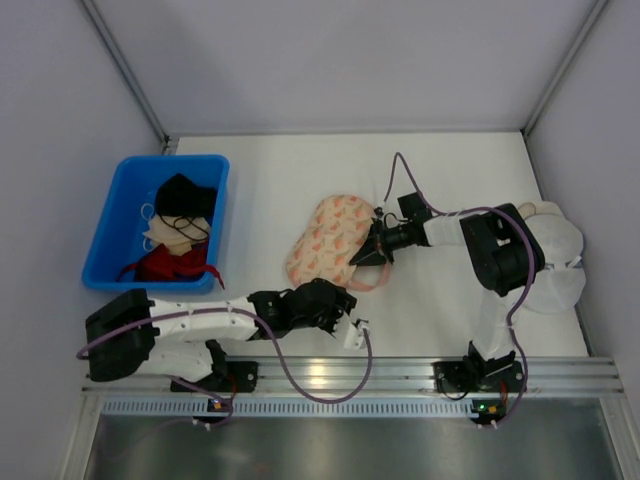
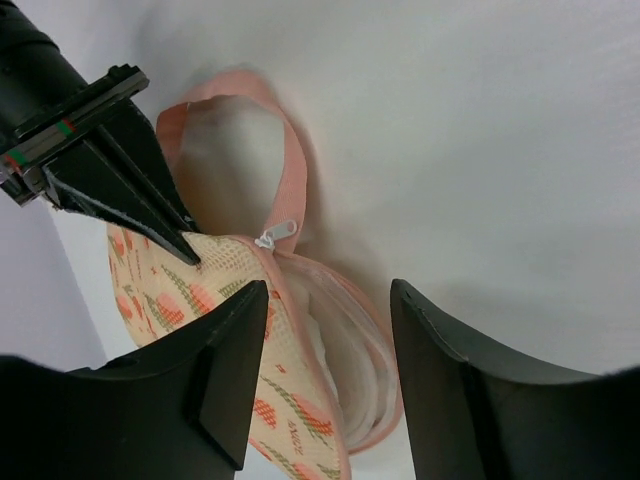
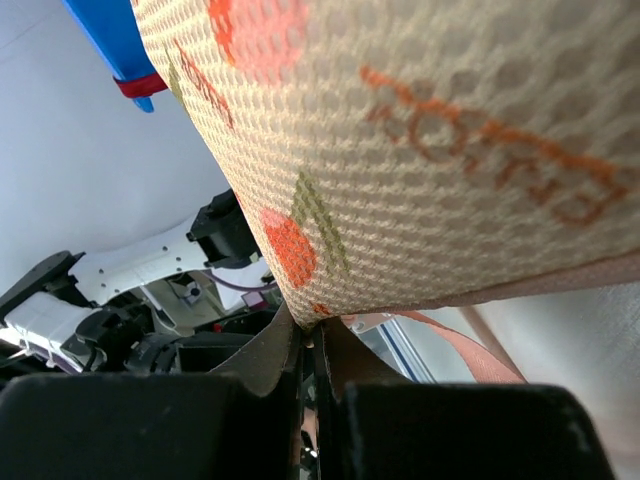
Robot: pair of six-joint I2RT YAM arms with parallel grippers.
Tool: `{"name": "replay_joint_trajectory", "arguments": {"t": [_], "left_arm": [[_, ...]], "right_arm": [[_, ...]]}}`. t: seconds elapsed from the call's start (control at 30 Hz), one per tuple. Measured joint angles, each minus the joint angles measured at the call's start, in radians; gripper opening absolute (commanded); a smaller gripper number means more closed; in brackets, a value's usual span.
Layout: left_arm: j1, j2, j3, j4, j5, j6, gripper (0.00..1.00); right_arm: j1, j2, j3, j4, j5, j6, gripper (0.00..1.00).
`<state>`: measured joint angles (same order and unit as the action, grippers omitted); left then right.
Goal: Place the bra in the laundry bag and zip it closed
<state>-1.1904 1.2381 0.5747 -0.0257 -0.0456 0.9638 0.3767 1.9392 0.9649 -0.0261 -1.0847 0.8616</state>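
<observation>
The laundry bag (image 1: pixel 325 240), peach-pink with reddish print, lies at the table's middle, folded over with its near edge gaping. In the left wrist view its pink zip rim (image 2: pixel 290 160) stands open and the silver zip pull (image 2: pixel 278 233) hangs at the rim. The pale white bra (image 2: pixel 345 350) shows as soft folds inside the gap. My right gripper (image 1: pixel 371 252) is shut on the bag's edge; in its own view the fingers (image 3: pixel 318 335) pinch the printed mesh (image 3: pixel 420 150). My left gripper (image 1: pixel 338 298) is open and empty just short of the bag, jaws either side of the gap (image 2: pixel 328 290).
A blue bin (image 1: pixel 105 235) at the left holds black, beige and red garments. White round domes (image 1: pixel 560 265) lie at the right edge behind the right arm. Grey walls close in both sides. A metal rail (image 1: pixel 330 375) runs along the near edge.
</observation>
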Motion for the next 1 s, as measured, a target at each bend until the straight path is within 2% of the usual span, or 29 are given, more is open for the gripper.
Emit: {"name": "replay_joint_trajectory", "arguments": {"t": [0.13,0.27,0.47,0.57,0.7,0.8,0.87,1.0], "left_arm": [[-0.022,0.086,0.045,-0.001,-0.066,0.084,0.55],[-0.039,0.183,0.182,-0.084,-0.102,0.130,0.51],[-0.040,0.359,0.523,-0.359,-0.099,0.102,0.45],[-0.032,0.435,0.646,-0.486,-0.078,0.079,0.42],[0.006,0.542,0.797,-0.674,-0.040,0.050,0.41],[0.052,0.664,0.966,-0.853,-0.005,0.019,0.40],[0.071,0.731,1.059,-0.911,0.016,0.003,0.40],[0.089,0.784,1.114,-0.988,0.038,-0.010,0.40]], "right_arm": [[0.000,0.000,0.000,0.000,0.000,0.004,0.00],[0.000,0.000,0.000,0.000,0.000,0.003,0.00],[0.000,0.003,0.000,-0.005,0.002,-0.006,0.00],[0.000,0.012,0.000,-0.006,0.002,-0.014,0.00],[0.000,0.033,0.000,-0.017,0.002,-0.024,0.00],[0.000,0.043,0.000,-0.027,0.003,-0.024,0.00],[-0.001,0.047,0.000,-0.027,0.003,-0.024,0.00],[-0.001,0.049,0.000,-0.026,0.002,-0.027,0.00]]}}
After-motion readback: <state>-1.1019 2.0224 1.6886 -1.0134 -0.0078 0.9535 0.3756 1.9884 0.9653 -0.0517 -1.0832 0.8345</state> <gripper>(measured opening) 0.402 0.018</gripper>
